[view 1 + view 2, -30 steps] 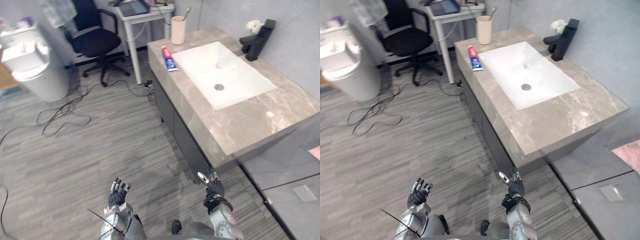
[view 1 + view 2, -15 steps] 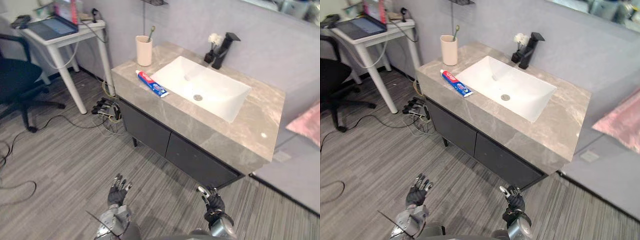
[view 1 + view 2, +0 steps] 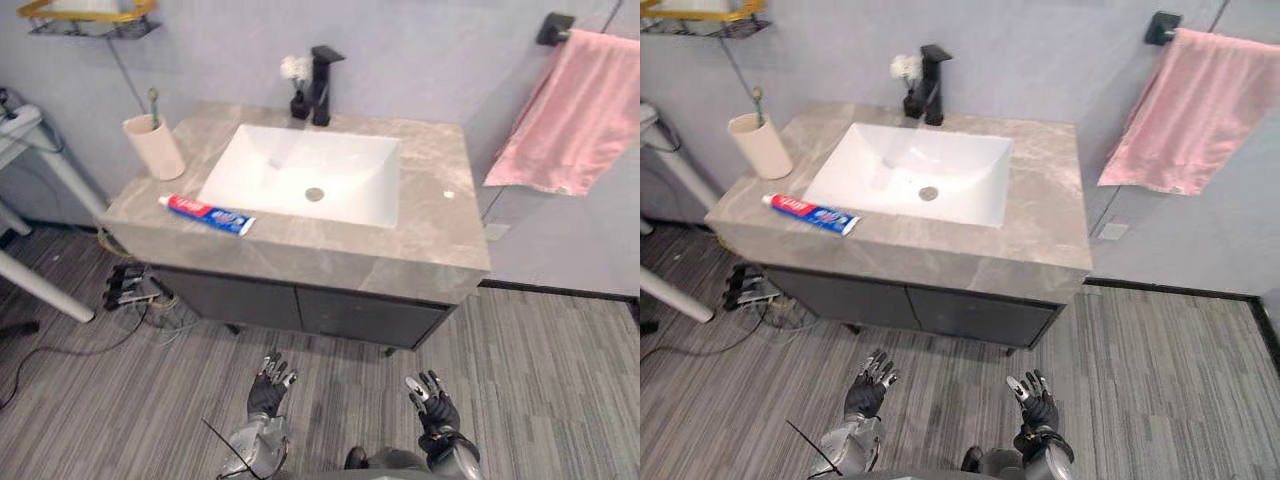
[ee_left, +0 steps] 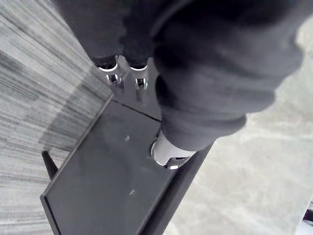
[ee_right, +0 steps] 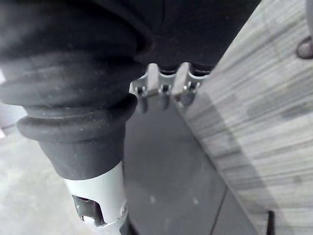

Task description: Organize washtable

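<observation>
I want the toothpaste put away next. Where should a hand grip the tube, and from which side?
Probably mid-body, pinched across its narrow width from above. The toothpaste tube lies flat on the countertop, lengthwise along the front edge, with bare stone on both long sides for fingers.

Straight ahead of our left hand (image 3: 268,382) and right hand (image 3: 432,402), the dark cabinet front (image 3: 300,308) blocks passage. Higher up, the counter (image 3: 435,190) is open ahead of the right hand; a toothpaste tube (image 3: 207,213) and cup (image 3: 155,150) crowd the left hand's side.
</observation>
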